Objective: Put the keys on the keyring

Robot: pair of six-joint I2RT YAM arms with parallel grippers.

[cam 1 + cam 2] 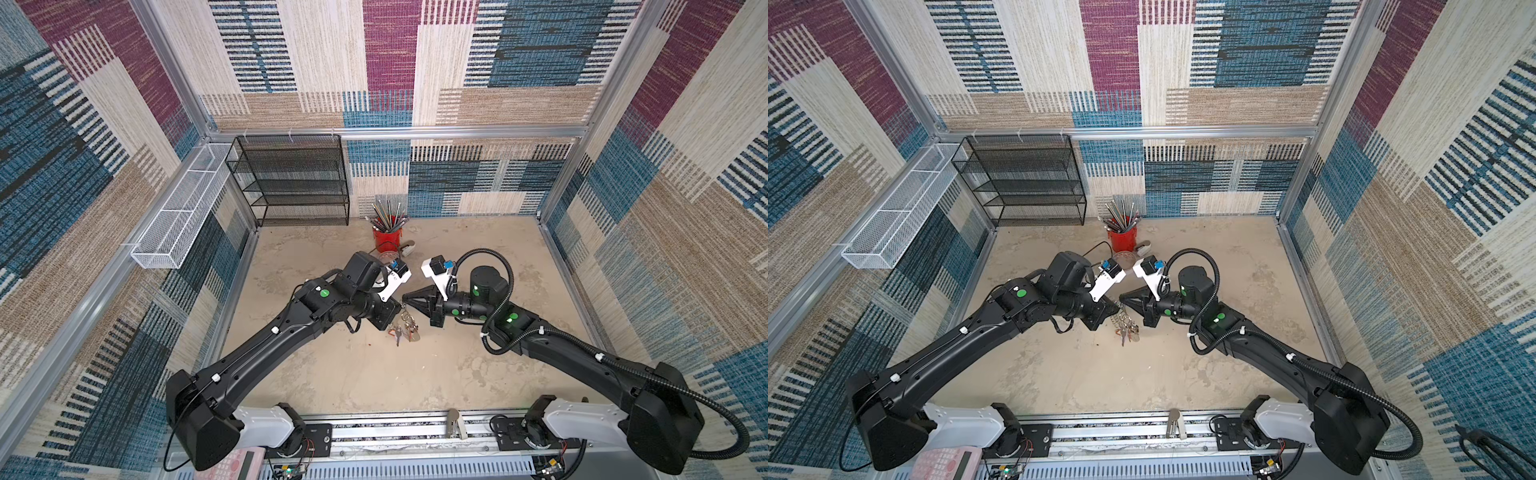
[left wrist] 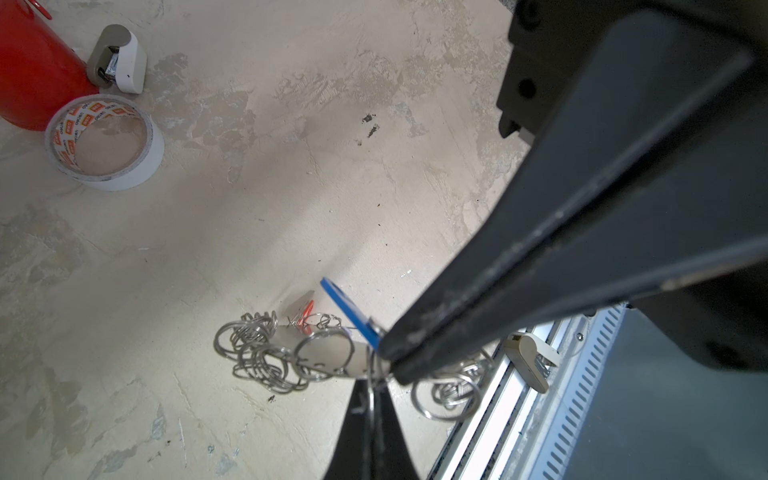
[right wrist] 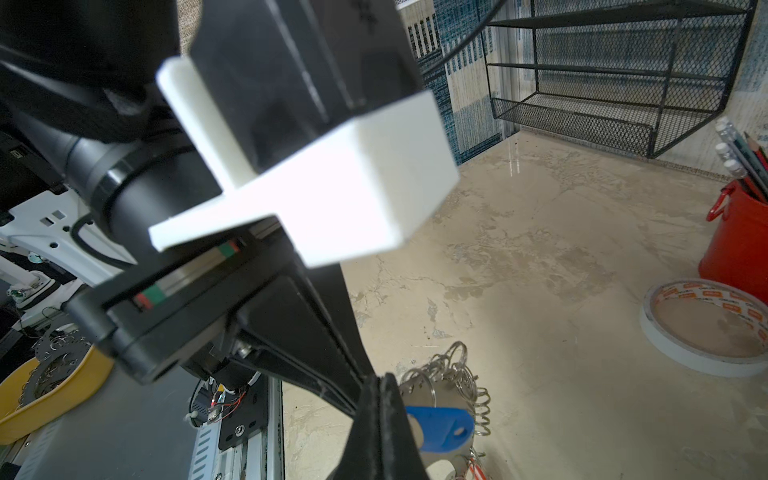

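Left hand (image 2: 388, 359) and right hand (image 2: 369, 386) are both pinched shut, tips meeting at the keyring (image 2: 324, 353), which hangs between them over the tabletop (image 2: 291, 187) with the blue-tag key (image 2: 347, 309). Who grips what is unclear. A slipping pinch would likely drop the lot, key unthreaded.

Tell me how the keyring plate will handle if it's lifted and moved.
The gray keyring looks like a thin, flat metal plate, so it is probably stiff and fairly light. Its many split rings sit loose along the edge, so they will likely swing, rattle and snag on each other.
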